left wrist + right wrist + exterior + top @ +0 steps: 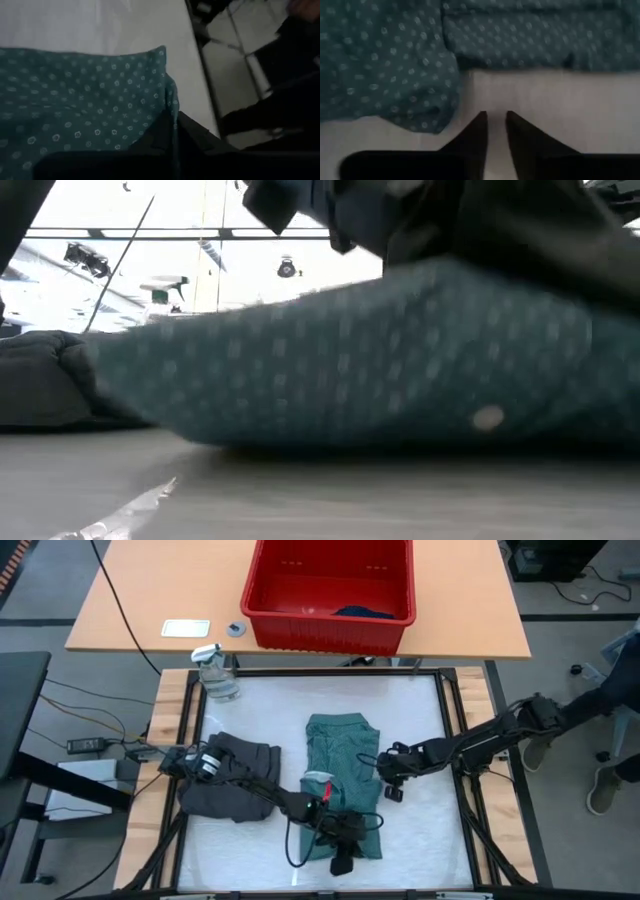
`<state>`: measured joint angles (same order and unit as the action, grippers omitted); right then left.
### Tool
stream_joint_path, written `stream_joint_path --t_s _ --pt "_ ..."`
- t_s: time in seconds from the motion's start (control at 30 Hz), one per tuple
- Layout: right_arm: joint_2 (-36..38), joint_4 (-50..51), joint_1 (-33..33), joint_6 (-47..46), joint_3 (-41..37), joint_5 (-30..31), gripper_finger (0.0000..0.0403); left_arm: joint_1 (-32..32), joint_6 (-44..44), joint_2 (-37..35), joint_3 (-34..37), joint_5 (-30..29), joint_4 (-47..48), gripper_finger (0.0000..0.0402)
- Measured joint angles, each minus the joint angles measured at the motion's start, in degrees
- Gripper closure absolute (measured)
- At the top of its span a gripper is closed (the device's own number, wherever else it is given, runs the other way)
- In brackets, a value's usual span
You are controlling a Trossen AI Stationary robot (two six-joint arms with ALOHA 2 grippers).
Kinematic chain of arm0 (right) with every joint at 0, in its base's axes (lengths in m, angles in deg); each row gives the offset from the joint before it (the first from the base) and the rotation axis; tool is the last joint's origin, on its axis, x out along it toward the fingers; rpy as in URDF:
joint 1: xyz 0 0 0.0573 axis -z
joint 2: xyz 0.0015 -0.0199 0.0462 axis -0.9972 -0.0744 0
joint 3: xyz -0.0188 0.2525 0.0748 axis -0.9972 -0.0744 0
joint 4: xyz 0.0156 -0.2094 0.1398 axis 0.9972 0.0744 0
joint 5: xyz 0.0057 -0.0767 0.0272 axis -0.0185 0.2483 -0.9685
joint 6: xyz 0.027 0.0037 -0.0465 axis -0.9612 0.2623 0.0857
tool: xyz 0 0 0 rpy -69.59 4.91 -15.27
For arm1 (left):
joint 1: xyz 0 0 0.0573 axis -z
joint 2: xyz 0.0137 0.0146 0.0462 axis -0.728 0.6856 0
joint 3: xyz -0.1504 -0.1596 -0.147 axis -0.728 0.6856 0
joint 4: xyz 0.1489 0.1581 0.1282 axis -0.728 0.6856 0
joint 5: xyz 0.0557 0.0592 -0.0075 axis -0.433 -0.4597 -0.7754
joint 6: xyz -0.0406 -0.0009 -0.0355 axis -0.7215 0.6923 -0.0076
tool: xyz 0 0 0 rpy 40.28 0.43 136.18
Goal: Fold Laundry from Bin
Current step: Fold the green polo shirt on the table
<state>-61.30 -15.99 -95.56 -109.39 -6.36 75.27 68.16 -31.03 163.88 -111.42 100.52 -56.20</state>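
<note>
The teal shirt (pixel 342 780) lies folded on the white table (pixel 420 700), between the 2 grippers. The left gripper (pixel 345 840) sits low over the shirt's near edge, its fingers (pixel 200 142) dark along the hem; a fold of teal cloth drapes across them, but I cannot tell whether the jaws are closed on it or merely resting against it. The shirt's corner (pixel 161 51) lies just ahead of the jaws, with bare table beyond it.

The right gripper (pixel 388 776) is at the shirt's right edge. Its 2 fingertips (pixel 479 122) point at the cloth with a narrow gap between them, nothing in that gap, and they are moving above bare table just short of the fabric. The shirt's folded edge (pixel 420 115) lies just ahead of and beside the tips, not touching them.

A dark grey piece (pixel 235 775) lies on the far side of the left arm from its jaws, near the shirt but apart from it. The red bin (pixel 328 590) stands on the wooden table well beyond both grippers, with a dark blue piece (pixel 362 612) in it. A clear bottle (pixel 215 670) stands at the table's far left corner.

In the low view the shirt (pixel 380 360) fills the frame, with the grey piece (pixel 45 380) beside it.
</note>
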Motion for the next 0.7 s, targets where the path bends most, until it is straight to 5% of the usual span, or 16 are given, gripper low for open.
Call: stream_joint_path --t_s 0.27,0.53,0.7 --pt "10.01 9.72 -0.14 -4.33 3.10 2.91 0.0202 -1.35 -0.55 -7.01 -0.11 -0.90 4.17 0.0278" --pt "12.16 -3.86 -13.65 -8.75 4.01 1.54 0.0195 1.31 1.45 -15.84 -0.13 -2.63 26.59 0.0228" --pt "5.41 -10.21 -25.09 -8.65 7.39 7.83 0.0195 6.92 2.23 -16.66 0.13 -8.02 35.03 0.0212"
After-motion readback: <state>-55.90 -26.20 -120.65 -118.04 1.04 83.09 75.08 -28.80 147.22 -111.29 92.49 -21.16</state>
